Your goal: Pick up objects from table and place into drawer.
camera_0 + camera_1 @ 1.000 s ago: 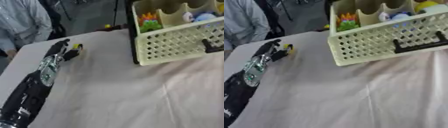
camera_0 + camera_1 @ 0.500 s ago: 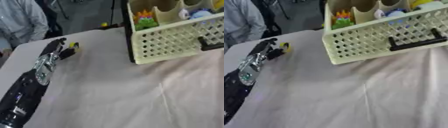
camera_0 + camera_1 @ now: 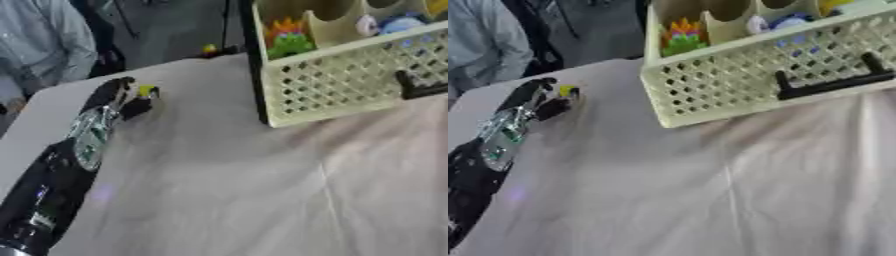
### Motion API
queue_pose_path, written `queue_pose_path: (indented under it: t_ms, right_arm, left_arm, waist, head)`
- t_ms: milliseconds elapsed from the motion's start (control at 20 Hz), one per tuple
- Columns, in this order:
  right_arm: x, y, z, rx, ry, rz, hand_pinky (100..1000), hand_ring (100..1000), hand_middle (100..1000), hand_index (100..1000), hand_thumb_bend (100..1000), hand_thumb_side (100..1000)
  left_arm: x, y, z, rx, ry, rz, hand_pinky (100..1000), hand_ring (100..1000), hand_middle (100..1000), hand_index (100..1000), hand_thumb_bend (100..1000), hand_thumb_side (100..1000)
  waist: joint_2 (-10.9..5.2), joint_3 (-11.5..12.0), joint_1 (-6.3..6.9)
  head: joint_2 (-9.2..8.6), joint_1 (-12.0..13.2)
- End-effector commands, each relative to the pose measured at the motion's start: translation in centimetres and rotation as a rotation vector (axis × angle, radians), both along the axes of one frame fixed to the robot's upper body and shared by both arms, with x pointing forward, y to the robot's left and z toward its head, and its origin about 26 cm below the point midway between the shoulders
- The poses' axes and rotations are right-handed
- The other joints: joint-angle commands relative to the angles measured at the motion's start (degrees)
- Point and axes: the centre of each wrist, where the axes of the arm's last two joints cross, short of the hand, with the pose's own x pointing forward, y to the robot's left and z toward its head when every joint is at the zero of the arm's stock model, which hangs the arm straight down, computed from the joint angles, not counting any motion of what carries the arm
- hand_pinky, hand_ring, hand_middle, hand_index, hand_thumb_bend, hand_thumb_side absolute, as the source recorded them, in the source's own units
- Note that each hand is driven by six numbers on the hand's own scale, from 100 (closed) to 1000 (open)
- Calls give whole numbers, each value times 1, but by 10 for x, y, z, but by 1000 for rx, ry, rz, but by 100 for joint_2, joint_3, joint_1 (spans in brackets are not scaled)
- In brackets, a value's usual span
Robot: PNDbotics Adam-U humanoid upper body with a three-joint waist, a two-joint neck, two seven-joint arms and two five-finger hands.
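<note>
My left hand (image 3: 120, 97) lies at the far left of the table, its black and silver arm coming up from the lower left corner. Its fingers and thumb are open beside a small yellow thing (image 3: 146, 91), which sits on the cloth. The cream perforated drawer basket (image 3: 737, 85) with a black handle (image 3: 833, 82) stands at the upper right. Inside its compartments are a green and orange toy (image 3: 289, 40) and a blue and white thing (image 3: 398, 24). My right hand shows in neither view.
A pale creased cloth (image 3: 262, 190) covers the table between my hand and the basket. A person in a light shirt (image 3: 44, 45) stands past the far left edge. Another small yellow thing (image 3: 210, 48) sits at the table's back edge.
The whole picture has shifted, so the camera has moved. My left hand stays at the small yellow thing, and the basket stands where it was.
</note>
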Motion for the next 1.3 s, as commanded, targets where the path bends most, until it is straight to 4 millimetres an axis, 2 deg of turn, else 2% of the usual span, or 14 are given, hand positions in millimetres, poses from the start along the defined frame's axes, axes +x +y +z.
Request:
queue_pose_path:
  t_ms: [50, 300, 500, 900, 1200, 1300]
  right_arm:
    - [-5, 0, 5, -8, -32, -4, 577, 503, 600, 619, 100, 717]
    - [-5, 0, 4, -2, -36, -5, 576, 503, 599, 619, 100, 713]
    - [-4, 0, 3, 0, -35, -7, 576, 502, 599, 617, 100, 713]
    - [-4, 0, 2, 13, -35, -5, 576, 500, 598, 614, 100, 713]
    - [-4, -1, 1, 24, -36, -7, 576, 500, 598, 614, 100, 714]
    - [-4, -1, 0, 25, -32, -8, 577, 501, 598, 614, 100, 714]
  left_arm:
    - [8, -3, -21, -22, 90, -15, 612, 779, 799, 937, 337, 875]
    - [9, -4, -22, -15, 128, -21, 566, 758, 769, 918, 321, 858]
    - [9, -5, -20, -7, 144, -14, 511, 696, 699, 879, 271, 816]
    - [9, -7, -18, 23, 152, 5, 492, 645, 631, 836, 231, 777]
    - [9, -10, -16, 22, 150, -8, 401, 560, 537, 817, 187, 757]
    - [10, -12, -13, 21, 137, -15, 381, 542, 514, 812, 146, 754]
  waist:
    - [-59, -58, -60]
    - [-48, -88, -50]
    - [-50, -94, -36]
    - [-37, -157, 11]
    - [-40, -161, 23]
    - [-58, -139, 17]
  head:
    - [-81, 33]
    - [-102, 32]
    - [-105, 57]
    - [-144, 117]
    - [-114, 116]
    - [-88, 91]
